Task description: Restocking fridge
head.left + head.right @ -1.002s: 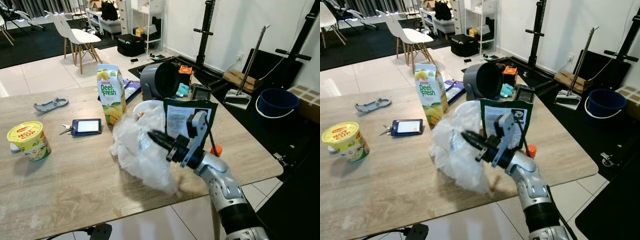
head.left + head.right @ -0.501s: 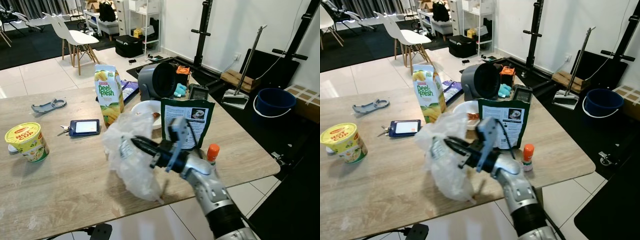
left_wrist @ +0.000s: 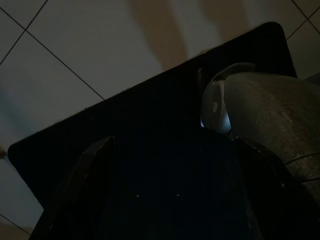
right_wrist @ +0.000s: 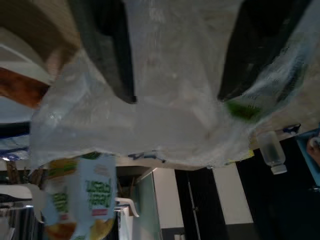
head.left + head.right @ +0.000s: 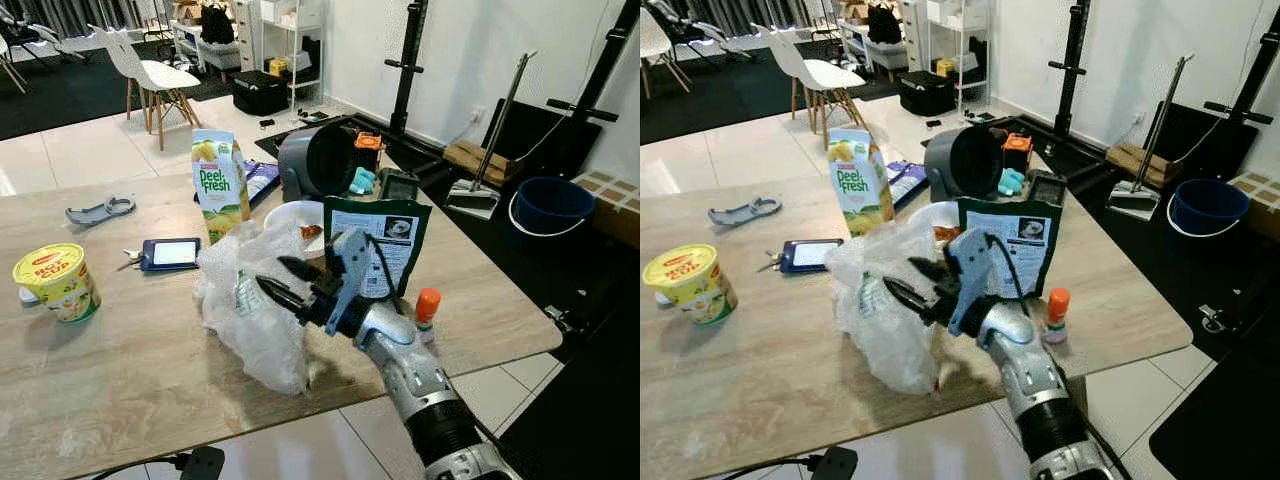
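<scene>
wooden table (image 5: pixel 120 350) mid-frame: right gripper (image 5: pixel 282 286) spread open at the plastic bag (image 5: pixel 250 310); a sloppy pinch could rip it.

My matt black pincer (image 5: pixel 278 283) meets a thin, crinkly translucent plastic bag (image 5: pixel 247 310) on the matt, grained wooden table (image 5: pixel 120 350); glossy juice carton (image 5: pixel 221 190) behind.

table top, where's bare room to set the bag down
Bare wood lies along the table near edge, between the noodle cup and plastic bag. It is crowded around the juice carton, green pouch and plate.
</scene>
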